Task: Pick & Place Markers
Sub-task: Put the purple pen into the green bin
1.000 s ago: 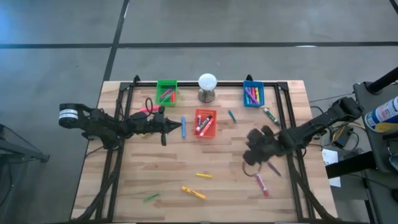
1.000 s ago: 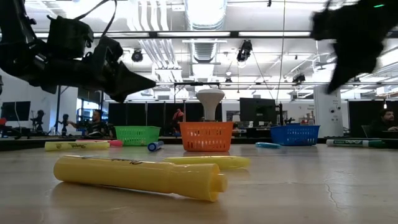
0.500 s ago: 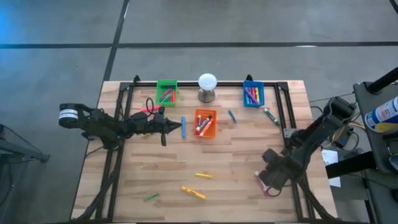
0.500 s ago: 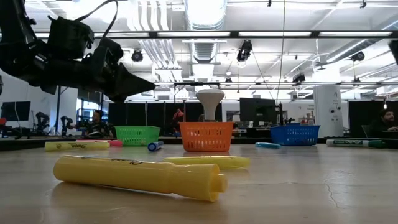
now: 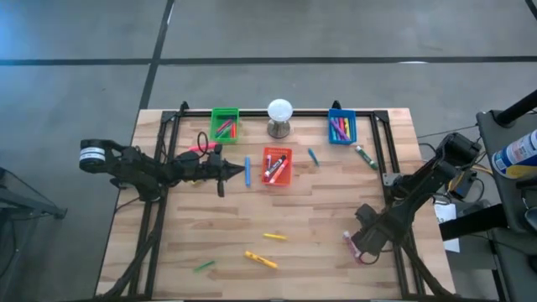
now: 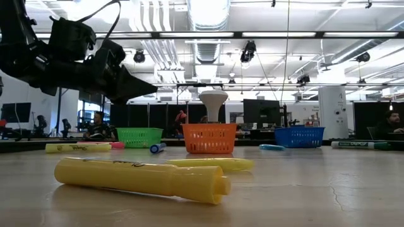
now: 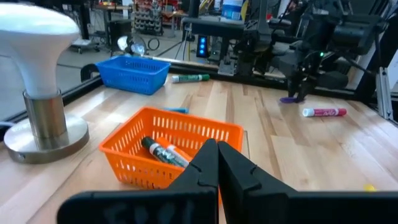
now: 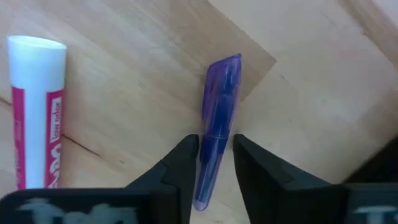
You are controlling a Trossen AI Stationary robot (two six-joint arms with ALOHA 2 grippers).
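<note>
My right gripper [image 5: 362, 243] is low over the table's near right part, shut on a purple marker [image 8: 217, 112]. A pink-and-white marker [image 8: 37, 112] lies flat right beside it. My left gripper [image 5: 223, 172] hovers shut and empty between the green bin [image 5: 224, 124] and the red bin [image 5: 276, 165], with a blue marker [image 5: 247, 172] lying just ahead of its tips. Two yellow markers [image 5: 261, 260] [image 5: 274, 236] and a green one [image 5: 204, 266] lie near the front edge. More markers sit in the bins. My right gripper pinches the purple marker's barrel [image 8: 214, 149] between its two fingers, past the middle toward one end. The fingers come from above, pointing down, and lie across the marker. The marker lies flat on the wood.
The blue bin [image 5: 341, 126] and the white ball on its grey stand [image 5: 279, 109] stand along the far edge. A teal marker [image 5: 313, 157] and a green-and-white marker [image 5: 365, 157] lie on the far right part. Black frame rails [image 5: 388, 159] run along both sides. The table's middle is bare wood.
My right gripper has moved toward the near edge and down, from above the table's right middle to the purple and pink markers, and has left the low view. The markers on the table lie as before.
</note>
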